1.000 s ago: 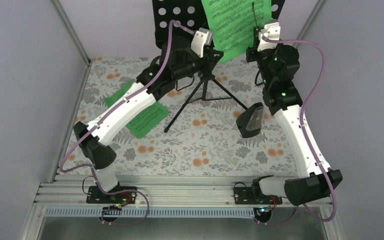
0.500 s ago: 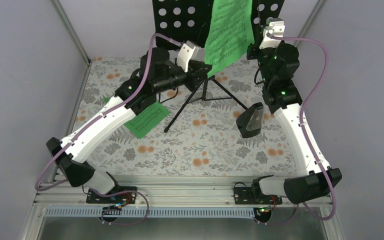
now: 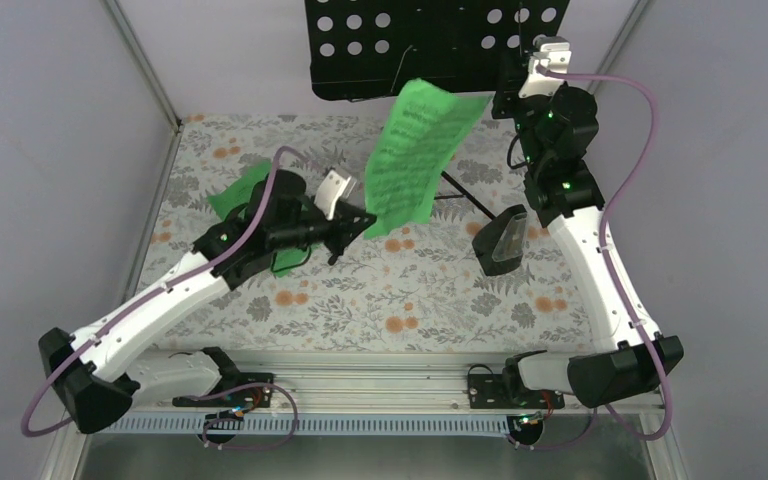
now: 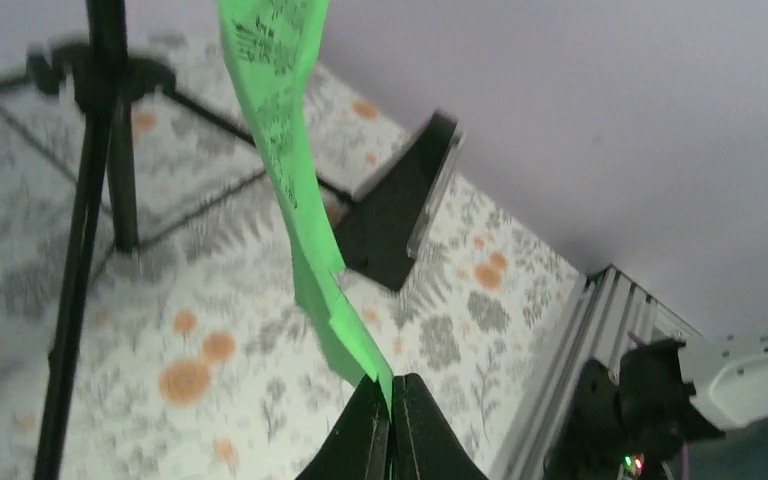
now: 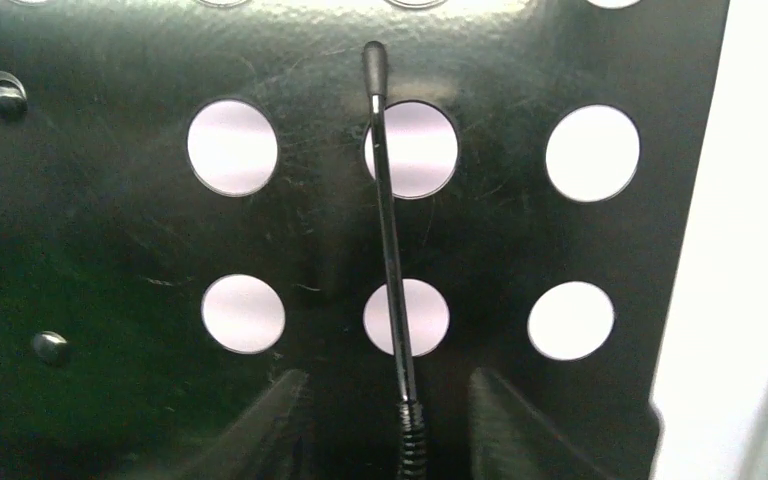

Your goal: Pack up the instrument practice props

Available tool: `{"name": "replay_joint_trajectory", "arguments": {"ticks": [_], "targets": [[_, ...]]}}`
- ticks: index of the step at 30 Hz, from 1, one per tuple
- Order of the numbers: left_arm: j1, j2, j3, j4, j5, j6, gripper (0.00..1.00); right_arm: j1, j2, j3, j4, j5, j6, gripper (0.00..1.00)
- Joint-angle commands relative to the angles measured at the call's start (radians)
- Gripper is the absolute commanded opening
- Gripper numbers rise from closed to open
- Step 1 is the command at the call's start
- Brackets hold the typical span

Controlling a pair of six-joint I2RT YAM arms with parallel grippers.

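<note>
The left gripper (image 3: 363,221) has its two fingers pressed together on the lower corner of a green music sheet (image 3: 415,155). It holds the sheet out over the middle of the table, nearer to me than the stand. From that pinch the sheet rises up and away, leaning a little to the right, curling as it goes. Its top edge sits just under the lower lip of the music stand (image 3: 430,40) desk, and I can't tell whether paper and lip touch. In the left wrist view the paper runs straight down into the closed fingertips (image 4: 375,420), seen almost edge-on as a thin green ribbon. The stand's black pole and tripod legs are to its left.

The metronome (image 3: 500,240) sits on the floral table cover (image 3: 410,310), to the right of the stand's feet. It is close beside the right arm and well apart from the left gripper. A second green sheet (image 3: 232,192) lies flat on the cover at the left, partly hidden under the left arm.

The right gripper (image 5: 385,430) is up at the far right end of the stand's desk, with its fingers spread. Its own camera looks at the hole-punched black plate from close up. The thin page-holder wire (image 5: 390,220) stands upright in the gap between the two fingers, and as far as I can see neither finger touches it.
</note>
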Motion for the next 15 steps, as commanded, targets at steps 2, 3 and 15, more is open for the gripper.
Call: {"name": "replay_joint_trajectory", "arguments": {"ticks": [2, 3, 15], "targets": [[0.031, -0.131, -0.172, -0.025, 0.017, -0.123, 0.02, -0.004, -0.014, 0.015, 0.005, -0.030, 0.029, 0.55], [0.040, -0.150, -0.200, -0.026, 0.018, -0.142, 0.02, -0.004, -0.022, 0.013, 0.001, -0.033, 0.030, 0.62], [0.348, -0.231, -0.431, -0.017, 0.122, -0.257, 0.02, -0.004, -0.138, -0.073, -0.049, 0.006, 0.044, 0.99]]}}
